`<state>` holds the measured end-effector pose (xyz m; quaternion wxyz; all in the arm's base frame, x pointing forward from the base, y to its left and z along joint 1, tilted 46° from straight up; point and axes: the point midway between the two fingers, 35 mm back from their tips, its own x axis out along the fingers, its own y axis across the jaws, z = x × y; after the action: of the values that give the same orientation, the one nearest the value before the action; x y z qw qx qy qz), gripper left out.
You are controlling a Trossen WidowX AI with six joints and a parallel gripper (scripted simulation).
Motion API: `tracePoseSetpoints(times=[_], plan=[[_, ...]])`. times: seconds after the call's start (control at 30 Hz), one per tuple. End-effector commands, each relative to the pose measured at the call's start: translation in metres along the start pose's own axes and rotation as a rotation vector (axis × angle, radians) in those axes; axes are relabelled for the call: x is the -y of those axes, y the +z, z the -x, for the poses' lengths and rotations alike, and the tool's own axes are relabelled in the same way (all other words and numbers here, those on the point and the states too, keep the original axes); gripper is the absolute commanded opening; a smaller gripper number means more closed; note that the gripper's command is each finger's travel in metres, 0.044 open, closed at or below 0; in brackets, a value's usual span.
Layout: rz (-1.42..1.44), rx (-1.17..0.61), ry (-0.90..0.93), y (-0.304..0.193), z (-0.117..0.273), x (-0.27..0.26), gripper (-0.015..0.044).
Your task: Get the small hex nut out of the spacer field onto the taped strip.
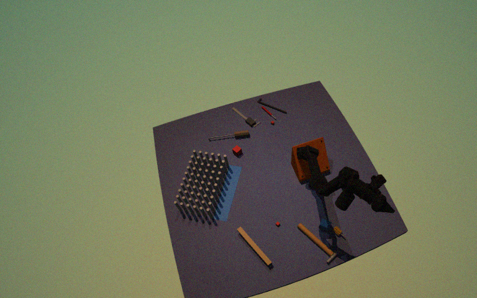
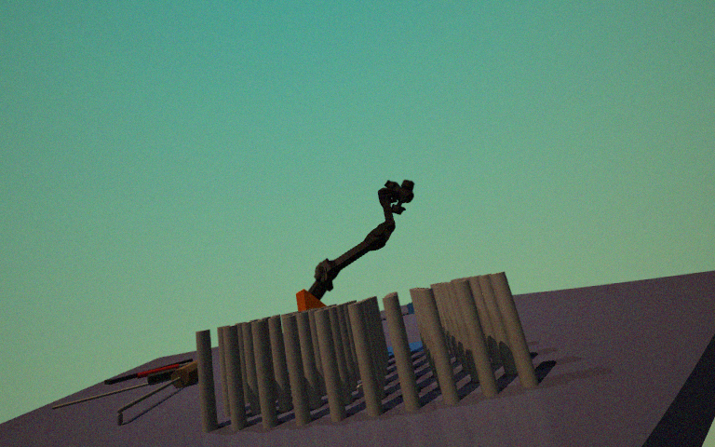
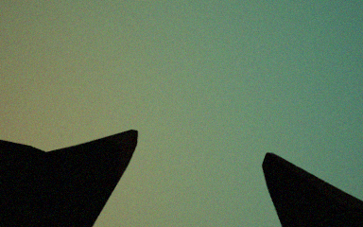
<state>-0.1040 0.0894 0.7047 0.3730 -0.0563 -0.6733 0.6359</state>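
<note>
The gripper point(image 1: 392, 211) point(image 3: 200, 148) is wide open with nothing in it. It hangs high up, well apart from the gray spacers point(image 1: 201, 180) point(image 2: 300, 369).

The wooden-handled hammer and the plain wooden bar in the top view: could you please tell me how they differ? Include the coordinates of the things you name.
The hammer point(image 1: 315, 239) has a rounded handle; the wooden bar point(image 1: 254, 246) is square-edged. The hammer carries a grey crosspiece at one end, while the bar has no head. The bar lies nearer the spacers point(image 1: 201, 178) than the hammer does. Both lie flat.
</note>
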Motion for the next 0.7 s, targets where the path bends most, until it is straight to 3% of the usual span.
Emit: tracePoseSetpoints(times=[0.0,0.27,0.67], plan=[[0.007,0.005,-0.002,0.002,0.0,0.0,0.0426],[0.282,0.209,-0.148,0.087,0.026,0.009,0.044],[0.65,0.45,-0.502,0.19,0.115,0.025,0.044]])
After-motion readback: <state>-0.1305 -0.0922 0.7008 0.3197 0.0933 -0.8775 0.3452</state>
